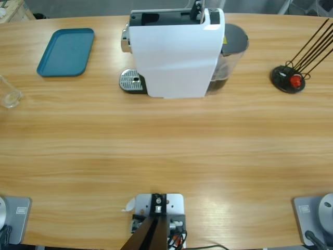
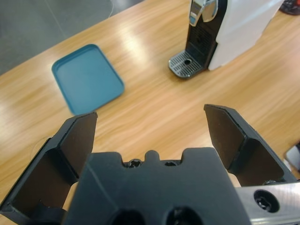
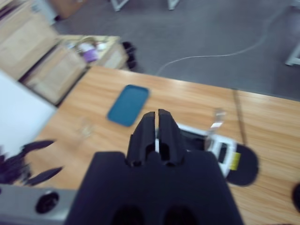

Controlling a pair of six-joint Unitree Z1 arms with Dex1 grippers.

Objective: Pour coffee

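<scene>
Neither arm reaches over the counter [image 1: 166,156] in the high view, so the task seems to be at its very beginning. The left end effector [image 2: 150,129] is spread wide and holds nothing; it looks toward the teal tray [image 2: 87,77] and the white coffee machine [image 2: 234,28]. The right end effector [image 3: 157,136] has its jaws pressed together, also with nothing between them.

The coffee itself I cannot find with certainty. A clear tumbler [image 1: 8,94] stands at the left edge of the counter, well apart from the machine, and it seems empty. Nothing stands on the machine's metal drip grate [image 1: 130,80].

I judge that the next move calls for an arm to reach the tumbler and close on it gently, because thin clear walls can slip.

The counter is long, of light wood, and mostly bare. A black wire stand [image 1: 289,78] sits near the right edge. Behind the counter, the right wrist view shows a grey floor and wooden boxes [image 3: 42,61].
</scene>
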